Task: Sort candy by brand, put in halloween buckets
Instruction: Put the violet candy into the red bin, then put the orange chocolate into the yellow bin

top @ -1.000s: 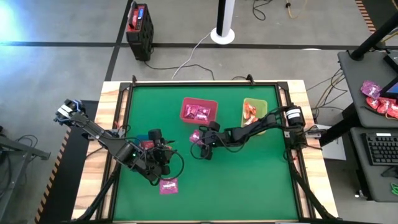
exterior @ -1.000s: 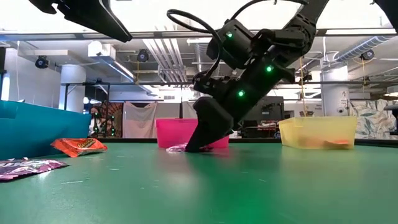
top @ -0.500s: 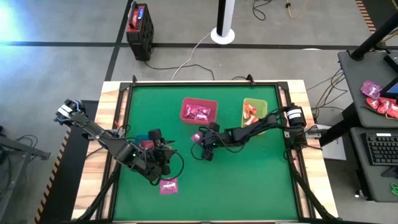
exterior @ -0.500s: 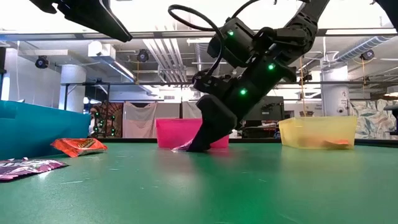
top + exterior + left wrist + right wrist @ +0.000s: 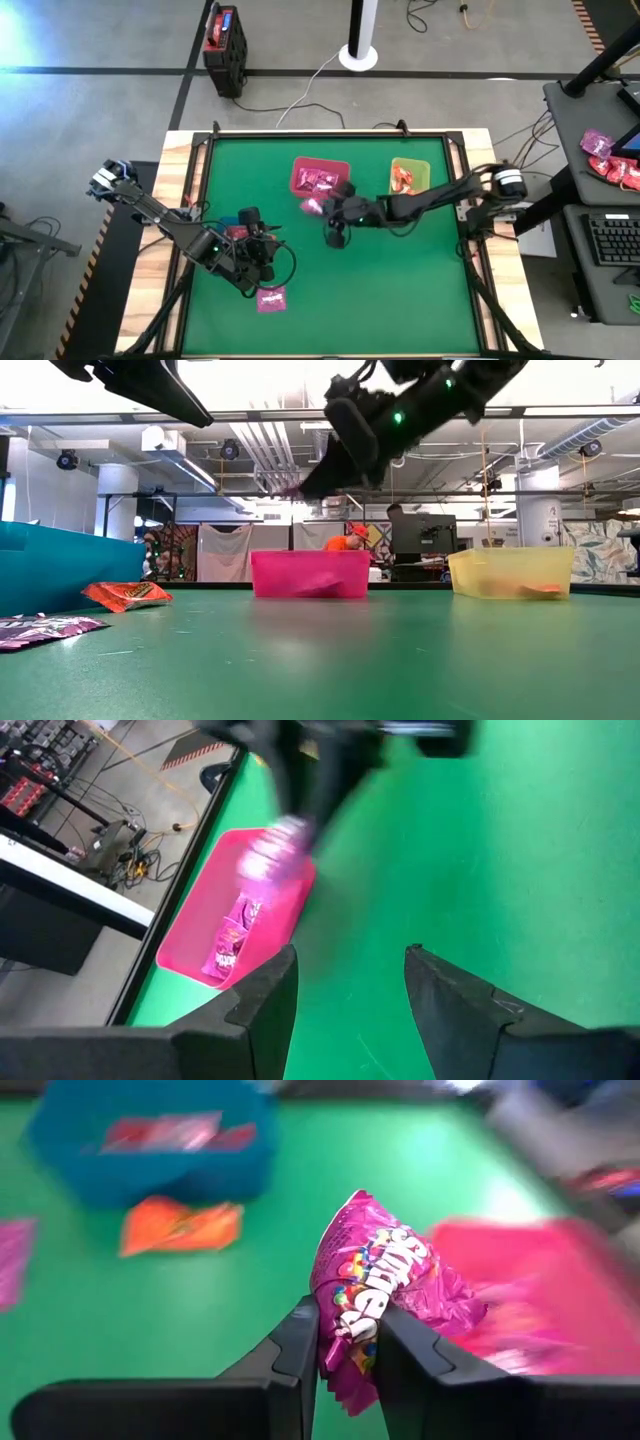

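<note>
My right end effector [image 5: 345, 1342] pinches one magenta candy packet [image 5: 385, 1295], raised mid-frame beside the pink bin [image 5: 320, 179]; my left end effector [image 5: 345, 985] waits spread, lower left. Three bins: pink, lime [image 5: 409, 178], and blue [image 5: 60, 565], mostly hidden overhead. Loose: one orange packet [image 5: 126, 595], one pink packet [image 5: 271, 298].

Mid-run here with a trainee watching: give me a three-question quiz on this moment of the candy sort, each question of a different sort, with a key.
1. True or false: the right gripper is shut on a shiny magenta-pink wrapped candy packet.
2. Which bin is the held packet nearest in the high view? A) pink-red rectangular plastic bin B) lime green rectangular plastic bin C) dark blue rectangular plastic bin
3. Fill in: the flat orange wrapped packet lies on the green table top beside the ____ bin.

Key: 1 true. 2 A; the packet hangs in the air near that bin's edge. 3 dark blue. The left gripper waits open near the table's left side.
</note>
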Robot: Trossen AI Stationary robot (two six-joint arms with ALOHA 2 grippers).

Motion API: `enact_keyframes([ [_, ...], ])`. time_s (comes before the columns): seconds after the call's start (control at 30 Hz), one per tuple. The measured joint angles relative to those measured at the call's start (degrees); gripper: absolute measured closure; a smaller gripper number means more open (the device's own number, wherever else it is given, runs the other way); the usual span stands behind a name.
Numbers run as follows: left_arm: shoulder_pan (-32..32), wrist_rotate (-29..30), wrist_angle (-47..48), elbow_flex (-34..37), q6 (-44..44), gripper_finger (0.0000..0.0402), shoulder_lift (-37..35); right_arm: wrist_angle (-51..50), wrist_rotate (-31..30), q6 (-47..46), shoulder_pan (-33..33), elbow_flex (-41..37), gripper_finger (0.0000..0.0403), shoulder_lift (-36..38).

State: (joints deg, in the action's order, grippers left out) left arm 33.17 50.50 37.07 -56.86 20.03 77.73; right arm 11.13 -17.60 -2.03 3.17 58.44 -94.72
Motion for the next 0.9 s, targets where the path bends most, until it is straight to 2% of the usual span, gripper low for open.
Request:
enact_keyframes([
  [0.13,0.0,0.0,-0.5,0.0,0.1,0.0233,0.0,0.1,-6.4,1.5,-3.1,0.1,0.0331,2.7],
  [0.27,0.0,0.0,-0.6,0.0,0.5,0.0233,0.0,-0.1,-6.2,-7.9,-7.6,0.1,0.0324,2.5],
  [0.33,0.0,0.0,-0.7,0.0,0.8,0.0233,0.0,-0.3,-2.3,-14.1,-10.1,0.1,0.0318,1.9],
  [0.43,0.0,0.0,-0.7,0.0,1.6,0.0233,0.0,-0.7,6.9,-19.6,-13.0,0.1,0.0303,-0.1],
  [0.5,0.0,-0.6,-0.7,0.0,2.1,0.0233,0.0,-1.0,10.3,-21.8,-14.2,0.1,0.029,-1.3],
  [0.63,0.0,-3.7,-0.9,0.0,2.4,0.0233,0.0,-1.0,13.3,-24.2,-15.4,0.1,0.0262,-1.8],
  [0.9,-0.1,-10.1,-1.0,0.0,4.8,0.0233,0.0,-2.5,13.6,-24.0,-15.2,0.1,0.0216,1.4],
])
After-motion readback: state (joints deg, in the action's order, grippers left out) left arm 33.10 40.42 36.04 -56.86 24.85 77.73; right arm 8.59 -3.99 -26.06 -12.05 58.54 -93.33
